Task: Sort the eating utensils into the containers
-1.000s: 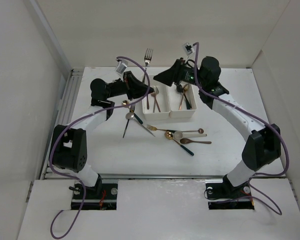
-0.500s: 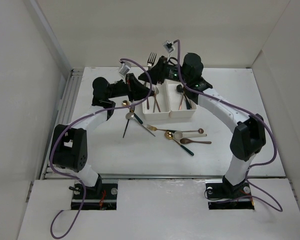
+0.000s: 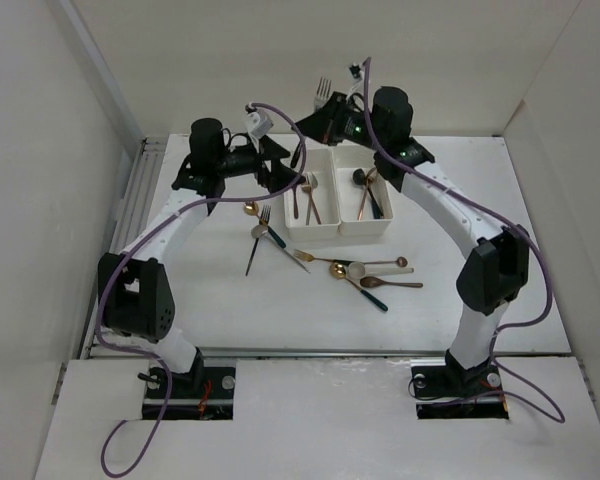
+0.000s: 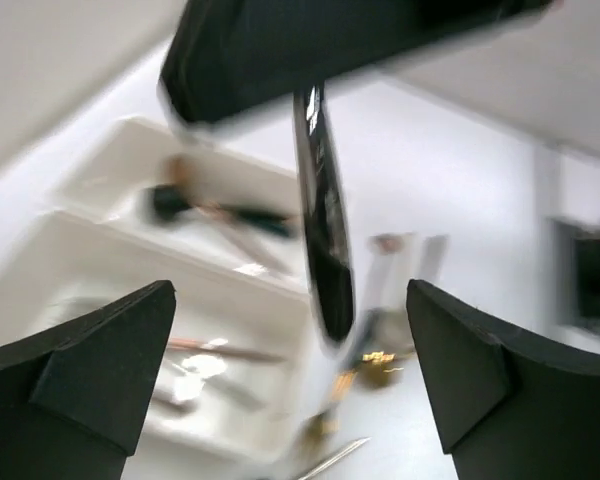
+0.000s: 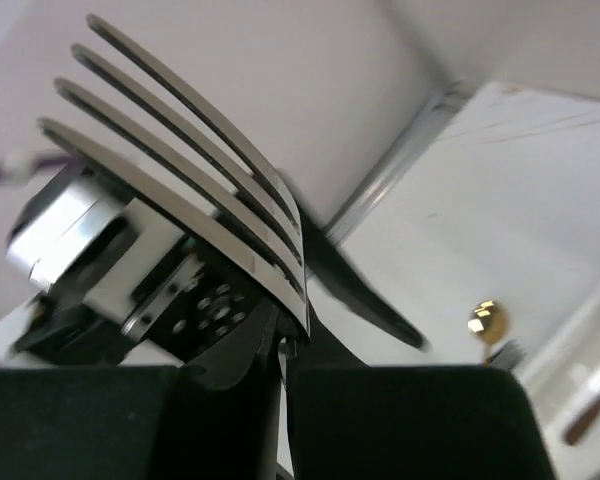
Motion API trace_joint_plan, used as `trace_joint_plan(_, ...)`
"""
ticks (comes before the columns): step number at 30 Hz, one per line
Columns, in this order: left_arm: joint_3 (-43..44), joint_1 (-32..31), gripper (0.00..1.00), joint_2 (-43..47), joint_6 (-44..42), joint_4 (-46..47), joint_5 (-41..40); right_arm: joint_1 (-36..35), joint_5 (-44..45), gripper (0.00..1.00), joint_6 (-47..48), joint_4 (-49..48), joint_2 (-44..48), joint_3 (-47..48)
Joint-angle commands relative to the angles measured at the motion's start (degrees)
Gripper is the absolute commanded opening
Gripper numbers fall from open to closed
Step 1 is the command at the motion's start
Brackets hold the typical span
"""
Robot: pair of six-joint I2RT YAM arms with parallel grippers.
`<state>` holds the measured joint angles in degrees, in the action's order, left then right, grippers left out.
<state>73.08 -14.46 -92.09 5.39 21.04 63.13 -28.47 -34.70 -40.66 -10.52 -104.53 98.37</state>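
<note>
Two grippers meet near your bins. Your right gripper pinches the fork, tines up; your left gripper gapes wide by its black handle.

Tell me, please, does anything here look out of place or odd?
One thing: a silver fork stands tines up in the air, pinched by the right gripper near the far end of the white bins, not lying in one. Other utensils lie loose on the table.
</note>
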Motion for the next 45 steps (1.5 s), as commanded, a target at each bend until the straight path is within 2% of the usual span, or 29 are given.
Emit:
trace_joint_plan(1,4.89,0.84,1.0,2.08,-33.37,-31.9,-19.74,2.54,14.89,0.0,3.99,15.49,-4.16,8.66)
trace_joint_plan(2,3.49,0.84,1.0,2.88,-34.03,-31.94,-32.42,2.54,20.49,0.0,5.23,19.88,-6.1,11.38)
trace_joint_plan(3,2.0,0.84,1.0,3.84,-34.74,-31.94,-37.59,2.54,23.33,0.0,6.81,30.11,-8.39,18.72)
trace_joint_plan(5,-2.49,2.24,1.0,7.6,-38.93,-31.94,-46.47,2.02,30.18,0.0,11.21,40.88,-16.64,27.88)
trace_joint_plan(6,-4.07,2.24,1.0,9.46,-40.53,-31.94,-48.44,1.49,36.48,0.0,12.61,45.72,-19.54,36.37)
trace_joint_plan(7,-8.0,2.24,1.0,11.48,-41.59,-30.72,-50.37,0.7,38.02,0.0,14.19,51.42,-22.09,39.15)
trace_joint_plan(8,-10.21,2.24,1.0,15.94,-41.6,-26.88,-52.3,0.7,38.99,0.0,15.25,53.05,-25.86,40.92)
trace_joint_plan(10,-14.61,2.24,1.0,20.0,-42.21,-23.69,-57.23,0.17,37.17,0.0,15.88,53.77,-27.65,40.24)
trace_joint_plan(13,-15.86,2.24,1.0,25.29,-40.03,-20.6,-61.02,0.17,36.63,0.0,15.88,53.77,-28.71,37.17)
trace_joint_plan(17,-15.86,2.24,1.0,27.14,-24.84,-19.89,-65.07,-0.35,37.16,0.0,15.88,54.91,-30.73,36.63)
trace_joint_plan(18,-15.86,2.24,1.0,27.14,-23.77,-20.76,-63.33,-0.36,37.16,0.13,15.88,54.91,-31.52,35.94)
trace_joint_plan(19,-15.86,2.24,1.0,26.53,-23.76,-22.95,-60.79,-0.36,36.29,0.2,15.88,54.91,-31.52,35.93)
trace_joint_plan(21,-15.25,1.45,1.0,24.87,-21.84,-24.46,-60.76,-0.97,35.06,0.37,15.88,54.91,-31.52,35.4)
trace_joint_plan(22,-14.12,1.45,1.0,23.29,-19.3,-26.29,-61.28,-0.97,34.44,0.56,15.36,54.91,-31.52,35.4)
trace_joint_plan(23,-13.41,1.45,1.0,22.49,-18.32,-27.18,-61.29,-0.97,33.83,0.63,15.35,54.91,-30.48,35.4)
trace_joint_plan(25,-12.87,1.45,1.0,21.78,-17.08,-27.8,-61.29,-0.97,33.82,0.71,15.35,54.91,-27.42,35.4)
trace_joint_plan(26,-12.87,0.93,0.96,21.78,-15.95,-27.8,-61.81,-0.97,33.82,0.74,15.35,54.91,-26.18,35.4)
trace_joint_plan(28,-12.87,0.92,0.94,21.78,-15.41,-27.11,-61.82,-0.97,33.21,0.75,15.35,54.91,-23.28,34.88)
trace_joint_plan(30,-13.4,0.92,0.94,22.83,-14.8,-26.49,-61.82,-0.97,30.24,0.75,20.08,54.39,-17.22,32.78)
trace_joint_plan(33,-13.4,0.92,0.92,23.36,-12.96,-25.26,-66.18,-1.67,27.67,0.75,28.52,52.45,-7.55,22.6)
trace_joint_plan(35,-13.4,0.92,0.88,23.36,-6.21,-25.26,-71.45,-4.65,32.91,0.73,30.9,53.06,-2.38,13.03)
trace_joint_plan(37,-13.4,2.49,0.86,24.85,0.12,-27.18,-76.91,-8.25,44.2,0.55,29.52,54.38,-0.51,6.26)
trace_joint_plan(39,-13.4,3.03,0.86,25.64,7.31,-30.25,-77.55,-13.0,44.64,0.44,25.14,56.4,0.89,-1.4)
trace_joint_plan(42,-16.02,4.61,0.86,27.67,10.08,-31.67,-72.64,-16.36,43.93,0.44,22.48,56.4,4.84,-10.11)
trace_joint_plan(45,-18.66,4.61,0.84,30.13,11.92,-33.95,-70.17,-16.36,43.93,0.51,19.14,62.79,6.18,-14.67)
